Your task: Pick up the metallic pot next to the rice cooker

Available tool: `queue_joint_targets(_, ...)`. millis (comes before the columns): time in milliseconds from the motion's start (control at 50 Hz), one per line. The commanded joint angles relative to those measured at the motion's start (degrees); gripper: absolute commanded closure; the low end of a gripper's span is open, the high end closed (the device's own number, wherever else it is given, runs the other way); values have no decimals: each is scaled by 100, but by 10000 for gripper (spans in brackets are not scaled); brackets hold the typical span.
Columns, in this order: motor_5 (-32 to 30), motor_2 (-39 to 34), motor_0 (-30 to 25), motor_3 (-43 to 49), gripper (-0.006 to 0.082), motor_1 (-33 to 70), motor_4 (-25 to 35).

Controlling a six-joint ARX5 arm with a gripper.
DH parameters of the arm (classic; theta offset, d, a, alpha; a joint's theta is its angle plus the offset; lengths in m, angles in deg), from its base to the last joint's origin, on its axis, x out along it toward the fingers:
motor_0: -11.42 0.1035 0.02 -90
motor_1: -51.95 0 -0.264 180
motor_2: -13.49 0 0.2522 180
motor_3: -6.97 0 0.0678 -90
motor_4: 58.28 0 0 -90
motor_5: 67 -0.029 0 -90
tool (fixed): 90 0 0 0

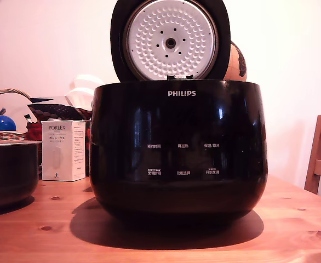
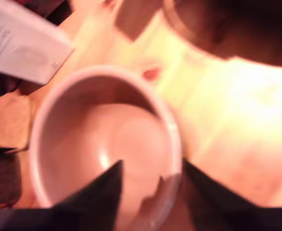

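Surface: wooden surface (image 1: 292, 219), pale wall behind
Cooker: rice cooker (image 1: 178, 148) centre, lid up
Pot: metallic pot (image 1: 10, 172) at the exterior view's left edge, beside the cooker, white box (image 1: 63, 150) behind it
Fingers: gripper (image 2: 150, 180) apart, straddling the pot rim (image 2: 172, 139), one finger inside, one outside, not clamped yet
Risk: thin rim, curved wall, blurred wrist view; a shallow or off-centre pinch could slip or tip the pot
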Motion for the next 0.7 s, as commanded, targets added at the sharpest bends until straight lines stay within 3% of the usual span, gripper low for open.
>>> queue_joint_targets(0, -42, -17, 22, 9, 191, 234, -31)
queue_joint_targets(500, -31, -17, 125, -284, 202, 1585, -57)
queue_joint_targets(580, -31, -17, 125, -280, 285, 1711, -61)
queue_joint_targets(680, -37, -17, 125, -286, 477, 1781, -59)
